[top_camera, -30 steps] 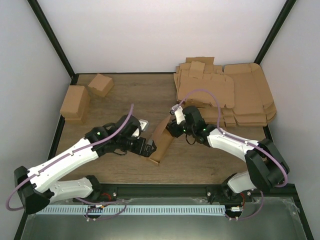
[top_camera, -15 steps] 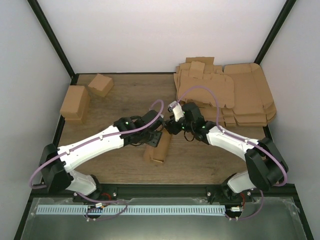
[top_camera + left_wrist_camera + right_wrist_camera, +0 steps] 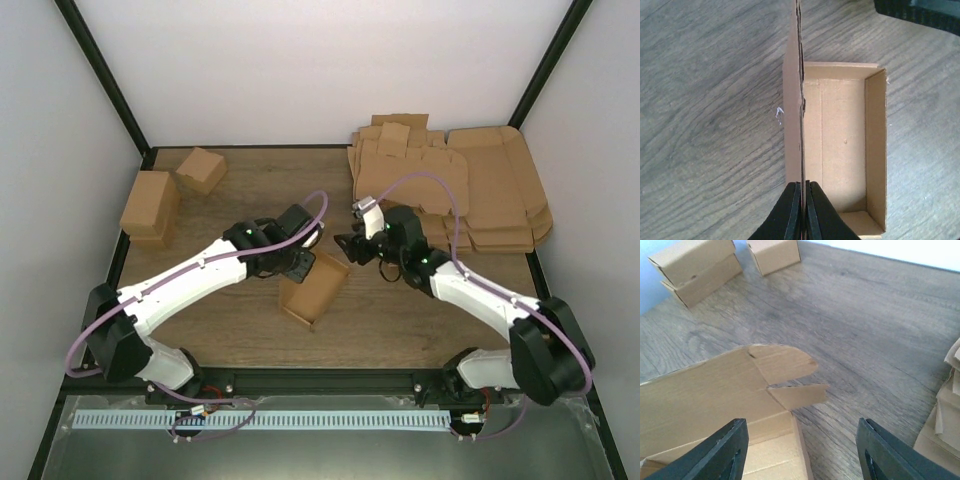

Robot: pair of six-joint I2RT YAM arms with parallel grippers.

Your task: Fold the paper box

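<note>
The paper box (image 3: 318, 292) sits mid-table as an open shallow tray (image 3: 840, 145) with its lid panel (image 3: 794, 100) standing upright along one long side. My left gripper (image 3: 302, 264) is shut on the lid's top edge, its fingertips (image 3: 803, 185) pinching the thin cardboard. In the right wrist view the lid (image 3: 705, 395) shows its rounded flap and a pointed tab (image 3: 799, 393). My right gripper (image 3: 346, 246) hangs open beside the box's far corner, and its fingers (image 3: 801, 440) are wide apart with nothing between them.
A big heap of flat cardboard sheets (image 3: 455, 190) fills the back right, and its edge (image 3: 946, 425) lies close to my right fingers. Three folded cartons (image 3: 150, 206) (image 3: 201, 169) stand at the back left. Black frame posts bound the table.
My left gripper left the box's near end, swung to its far-left side and shut on the lid. The box now lies open as a tray. My right gripper rose a little.
</note>
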